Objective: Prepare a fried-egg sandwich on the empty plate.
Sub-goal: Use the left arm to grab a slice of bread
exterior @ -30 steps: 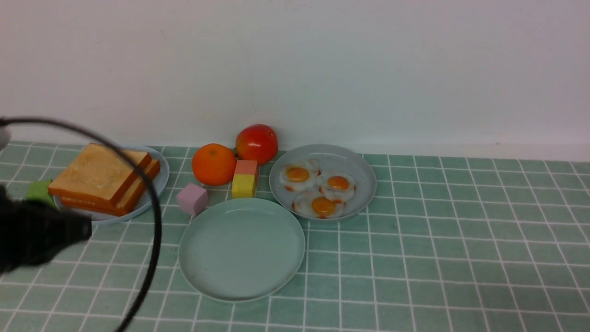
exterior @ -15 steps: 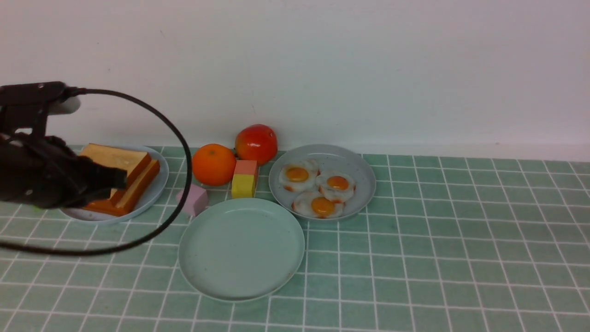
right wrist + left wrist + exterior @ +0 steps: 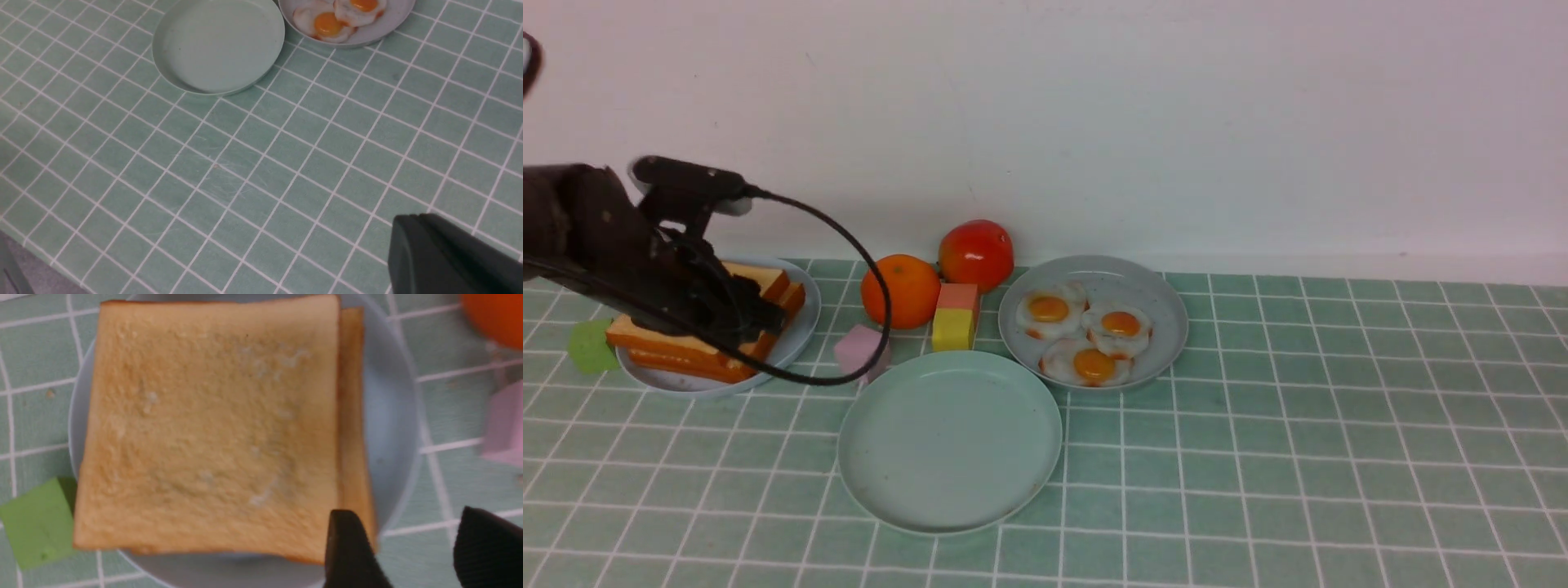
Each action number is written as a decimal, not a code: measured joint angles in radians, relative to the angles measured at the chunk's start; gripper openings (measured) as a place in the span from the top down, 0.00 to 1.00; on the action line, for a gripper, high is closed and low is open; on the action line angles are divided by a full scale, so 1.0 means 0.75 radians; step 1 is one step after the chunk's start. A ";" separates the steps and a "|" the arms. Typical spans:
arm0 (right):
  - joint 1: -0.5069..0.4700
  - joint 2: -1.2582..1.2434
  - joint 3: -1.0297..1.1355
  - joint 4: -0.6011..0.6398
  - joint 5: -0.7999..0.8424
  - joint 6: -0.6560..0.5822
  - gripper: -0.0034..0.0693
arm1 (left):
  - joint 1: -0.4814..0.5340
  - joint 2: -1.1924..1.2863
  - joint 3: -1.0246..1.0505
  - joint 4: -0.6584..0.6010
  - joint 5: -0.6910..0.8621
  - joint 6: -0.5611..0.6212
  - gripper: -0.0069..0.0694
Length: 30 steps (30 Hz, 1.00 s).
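Hovering over two square golden-brown toast slices (image 3: 212, 424), the left end effector (image 3: 408, 526) has its jaws spread apart and grips nothing. The slices are stacked slightly askew on a small round pale-blue plate (image 3: 392, 416) at the left rear of the green-tiled surface (image 3: 1298, 457). One black finger (image 3: 347, 547) overlaps a corner of the stack; whether it touches the toast cannot be told. The other finger lies beyond the plate's rim, over tile.

The round pale mint-green plate (image 3: 950, 441) lies bare at front centre. It is well apart from the left end effector, to that end effector's right and nearer the robot. Three fried eggs (image 3: 1086, 335) rest on a grey-blue speckled plate (image 3: 1160, 302) just behind it to the right.

The right end effector (image 3: 408, 237) shows as one dark mass above bare tile, well apart from the mint-green plate. Its jaws are closed.
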 joint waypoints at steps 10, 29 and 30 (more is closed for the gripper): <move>0.000 -0.001 0.000 0.079 0.022 0.000 0.92 | 0.000 0.074 -0.003 0.141 -0.140 0.000 0.46; 0.000 -0.001 0.000 0.103 0.040 0.000 0.90 | 0.000 0.148 -0.012 0.303 -0.181 0.000 0.52; 0.000 -0.001 0.000 0.105 0.040 0.000 0.90 | 0.000 0.153 -0.014 0.310 -0.186 0.000 0.52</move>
